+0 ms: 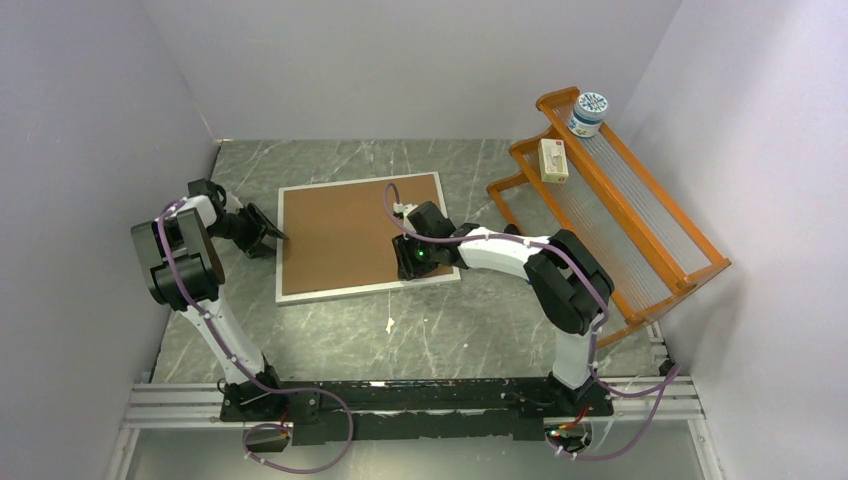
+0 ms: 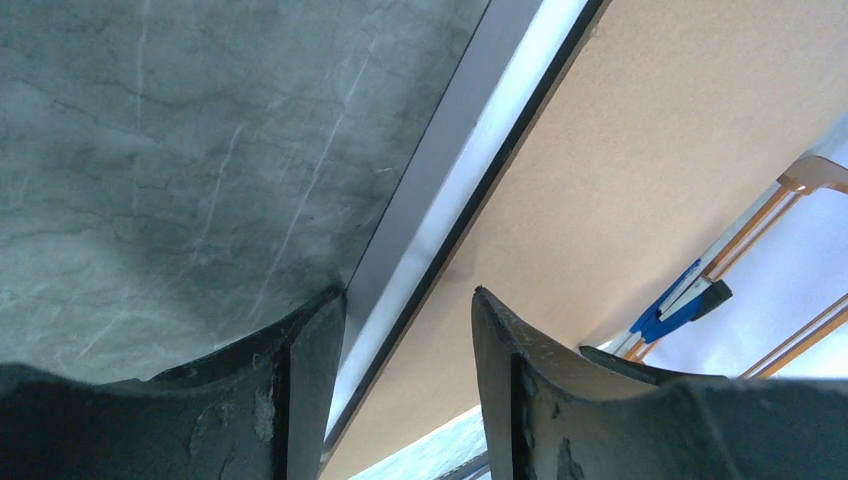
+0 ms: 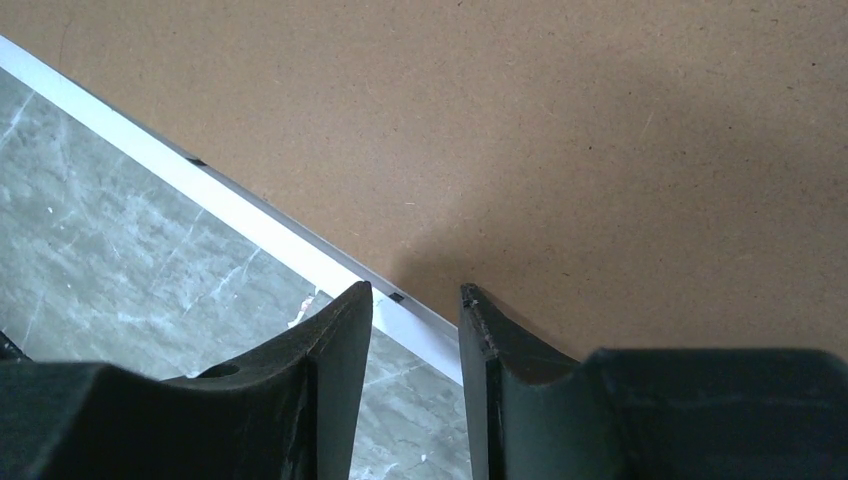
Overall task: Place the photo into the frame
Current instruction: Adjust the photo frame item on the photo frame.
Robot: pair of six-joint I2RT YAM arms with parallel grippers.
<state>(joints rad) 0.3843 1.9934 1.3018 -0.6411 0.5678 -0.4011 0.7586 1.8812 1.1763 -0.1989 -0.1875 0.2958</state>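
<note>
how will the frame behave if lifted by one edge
Probably stiff: the frame has a straight thin rim and lies flat. Likely to slide rather than tip if pushed on the smooth table. The brown board may drop out if tilted.

rack (image 1: pixel 640 215) right of the frame (image 1: pixel 368 288)

Matt, fibrous backing board (image 3: pixel 600 150) w/ smooth silvery frame (image 3: pixel 230 205).

Soft, even overhead light; the top view is sharp. In the wrist views near fingers (image 3: pixel 330 400) look slightly soft, glare streaks the frame (image 2: pixel 465 170) rim, and soft shadow darkens the backing board (image 3: pixel 520 260).
</note>
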